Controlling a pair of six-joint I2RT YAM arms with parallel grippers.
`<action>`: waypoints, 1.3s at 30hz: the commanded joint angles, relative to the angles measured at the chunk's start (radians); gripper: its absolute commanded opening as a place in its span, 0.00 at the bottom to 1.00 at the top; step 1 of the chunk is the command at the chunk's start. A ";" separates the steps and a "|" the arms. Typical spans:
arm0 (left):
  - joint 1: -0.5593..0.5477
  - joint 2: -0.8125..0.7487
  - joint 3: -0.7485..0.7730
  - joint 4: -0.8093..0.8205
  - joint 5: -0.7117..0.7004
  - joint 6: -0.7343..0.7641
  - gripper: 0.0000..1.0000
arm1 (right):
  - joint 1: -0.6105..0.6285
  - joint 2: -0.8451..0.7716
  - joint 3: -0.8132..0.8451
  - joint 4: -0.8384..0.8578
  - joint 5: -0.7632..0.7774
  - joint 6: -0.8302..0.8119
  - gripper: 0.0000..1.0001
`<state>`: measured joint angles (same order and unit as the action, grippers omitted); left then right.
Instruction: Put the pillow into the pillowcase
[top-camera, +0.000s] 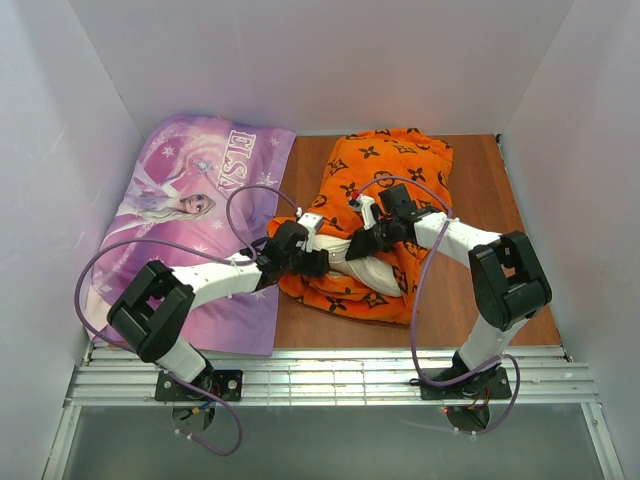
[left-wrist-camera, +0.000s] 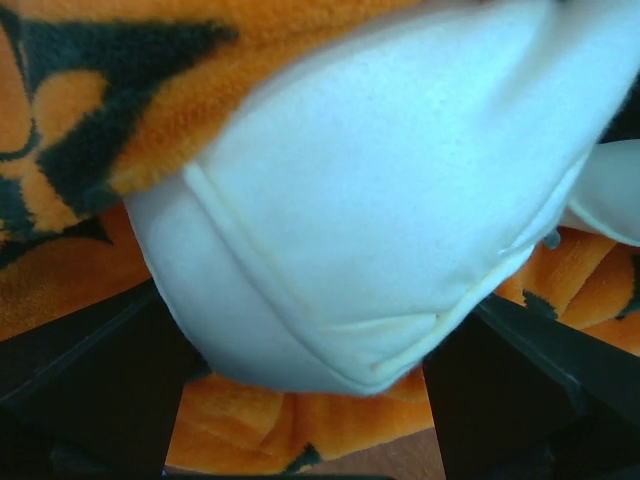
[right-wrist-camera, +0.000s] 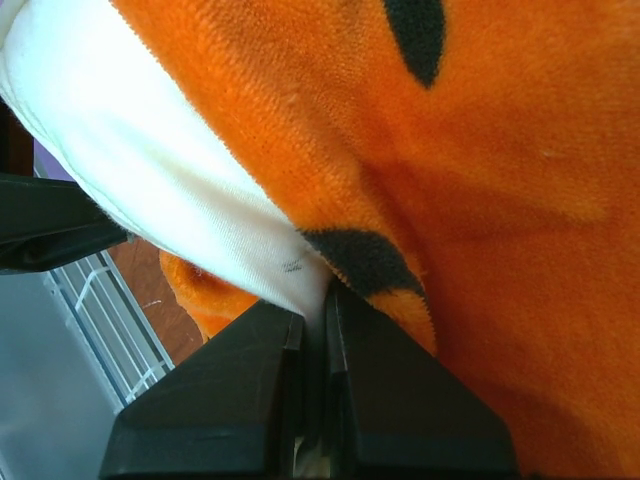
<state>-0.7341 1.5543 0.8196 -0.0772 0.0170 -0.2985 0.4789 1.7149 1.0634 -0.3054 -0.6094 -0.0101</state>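
Observation:
The orange pillowcase (top-camera: 395, 175) with black motifs lies bunched in the middle of the table. A white part of the pillow (top-camera: 352, 258) shows at its near opening. My left gripper (top-camera: 318, 262) is at that opening from the left. In the left wrist view its fingers (left-wrist-camera: 90, 390) stand wide open, and a stitched corner of the pillow (left-wrist-camera: 380, 200) hangs between them under the pillowcase edge (left-wrist-camera: 100, 60). My right gripper (top-camera: 362, 243) comes in from the right. In its wrist view the right gripper (right-wrist-camera: 315, 330) is shut on white pillow fabric (right-wrist-camera: 150, 160), with the pillowcase hem (right-wrist-camera: 480, 180) against the jaws.
A purple "ELSA" princess-print fabric (top-camera: 200, 220) lies flat at the left, under my left arm. Brown tabletop (top-camera: 480, 190) shows right of the pillowcase. White walls close in the back and both sides. A metal rail (top-camera: 330, 375) runs along the near edge.

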 joint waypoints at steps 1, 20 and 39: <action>-0.017 -0.045 -0.020 0.071 -0.061 -0.065 0.77 | -0.003 -0.001 -0.002 -0.061 -0.015 0.032 0.01; -0.008 0.214 0.116 -0.179 -0.273 -0.056 0.25 | -0.022 -0.051 -0.011 -0.113 -0.006 0.013 0.01; 0.371 -0.263 0.173 -0.345 -0.095 0.254 0.00 | -0.065 0.012 -0.177 -0.118 0.310 -0.194 0.01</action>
<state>-0.5507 1.4658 0.9489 -0.3820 0.1192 0.0036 0.5716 1.6676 1.0222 -0.0032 -0.6689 -0.1413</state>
